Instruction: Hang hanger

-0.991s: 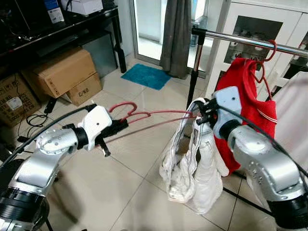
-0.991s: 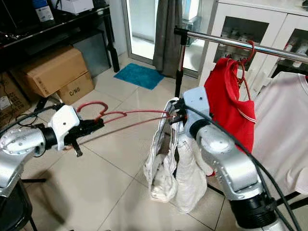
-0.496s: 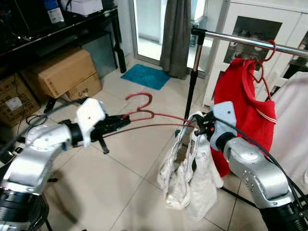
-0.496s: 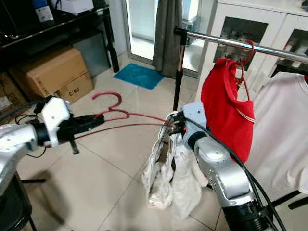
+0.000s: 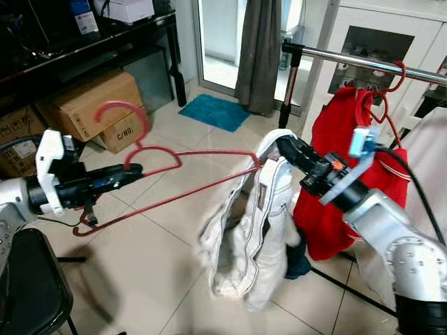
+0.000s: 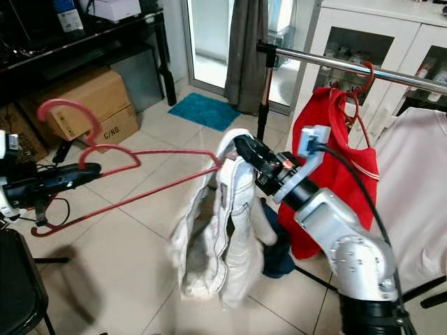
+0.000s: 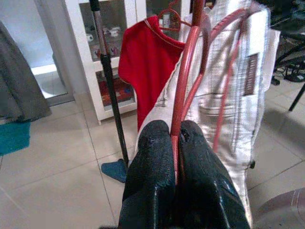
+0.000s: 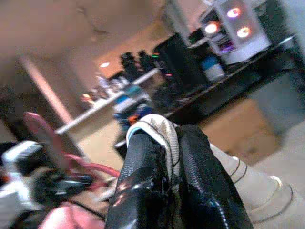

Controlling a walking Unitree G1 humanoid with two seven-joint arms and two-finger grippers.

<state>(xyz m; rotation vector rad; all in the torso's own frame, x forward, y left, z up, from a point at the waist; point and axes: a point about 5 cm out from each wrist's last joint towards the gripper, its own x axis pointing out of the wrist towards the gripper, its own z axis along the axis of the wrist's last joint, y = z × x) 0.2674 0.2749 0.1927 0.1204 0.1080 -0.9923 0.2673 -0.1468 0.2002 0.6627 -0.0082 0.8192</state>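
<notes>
Left pincer (image 5: 133, 169) clamped on the red hanger (image 5: 167, 183), right pincer (image 5: 285, 148) clamped on its white garment (image 5: 251, 230); next, seemingly, lifting its hook onto the rail (image 5: 363, 61)

Left hand (image 5: 131, 169) and right hand (image 5: 278, 144) both clamped, arms outstretched.

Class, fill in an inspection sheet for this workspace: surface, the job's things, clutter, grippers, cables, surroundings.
Surface: tiled floor.
Job's things: red hanger held level, white garment draped on its far end; clothes rail beyond.
Clutter: cardboard boxes, teal mat.
Grippers: left gripper shut on the hanger; right gripper shut on the garment's top edge.
Cables: black cable along the right arm.
Surroundings: red shirt on the rail, white cabinet, grey curtain.
</notes>
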